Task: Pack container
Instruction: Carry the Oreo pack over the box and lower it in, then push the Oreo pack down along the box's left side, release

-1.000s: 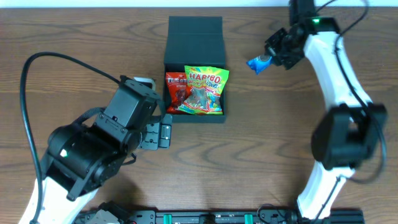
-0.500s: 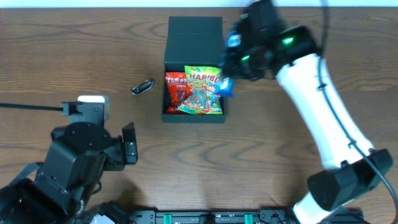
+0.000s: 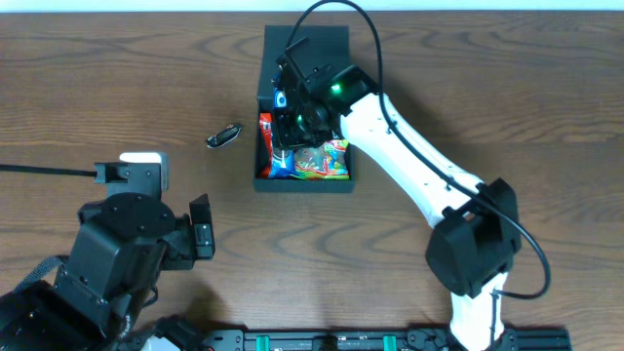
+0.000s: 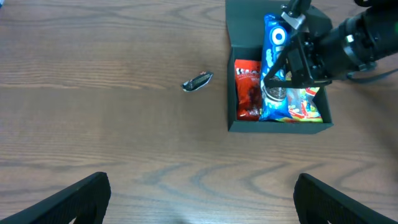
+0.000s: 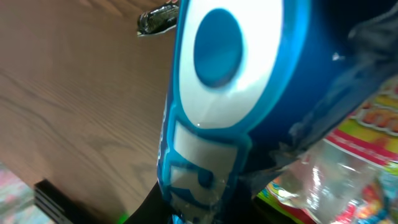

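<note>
- Blue packet point(image 4: 272, 59) is pinched in the right hand point(image 3: 297, 119), whose jaws are drawn narrow on it; its long axis runs from the lid side of the container point(image 3: 307, 186) to the near wall
- The packet is inside the container's outline, over the seam between the red packet point(image 4: 247, 87) and the gummy packet point(image 4: 306, 107); I cannot tell if it rests on them or hangs just above
- So the drop spot lies straight below the right hand, and release looks like the next step
- The container sits at the far middle of the table point(image 3: 468, 68), flap lid open and lying away from the robot
- The left hand point(image 3: 203, 226) is spread fully wide and empty, near the front left, well apart from the container; the right arm is much nearer
- A dark wrapper point(image 3: 224, 136) lies on the table left of the container
- A second ago the right hand held the packet over the table right of the container; it has since crossed over the rim, and the left arm has pulled back from the container's near left corner
</note>
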Controlling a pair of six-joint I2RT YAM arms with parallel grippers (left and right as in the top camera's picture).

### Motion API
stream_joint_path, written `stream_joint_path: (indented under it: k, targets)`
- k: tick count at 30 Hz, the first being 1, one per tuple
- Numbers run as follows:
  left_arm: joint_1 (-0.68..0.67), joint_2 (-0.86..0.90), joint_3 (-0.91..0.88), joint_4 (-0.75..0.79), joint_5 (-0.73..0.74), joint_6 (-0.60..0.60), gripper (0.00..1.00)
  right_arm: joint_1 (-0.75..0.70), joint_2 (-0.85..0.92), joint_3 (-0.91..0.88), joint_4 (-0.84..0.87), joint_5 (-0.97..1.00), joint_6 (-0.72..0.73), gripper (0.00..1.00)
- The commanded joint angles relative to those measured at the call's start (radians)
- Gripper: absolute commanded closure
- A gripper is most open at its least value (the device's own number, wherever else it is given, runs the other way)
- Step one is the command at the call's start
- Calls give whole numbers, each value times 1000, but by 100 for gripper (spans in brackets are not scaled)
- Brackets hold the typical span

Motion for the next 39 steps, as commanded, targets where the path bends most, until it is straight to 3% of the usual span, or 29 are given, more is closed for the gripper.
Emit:
stream_joint_path:
  k: [1, 9, 39]
  targets:
    - [3, 1, 8, -6, 4, -9, 5, 3, 8, 69, 18, -60, 76, 99]
    - [3, 1, 8, -10, 23, -15, 5, 4, 73, 99, 63, -143, 148, 99]
    - [3, 1, 8, -42, 31, -16, 5, -56, 171, 98, 29, -180, 109, 99]
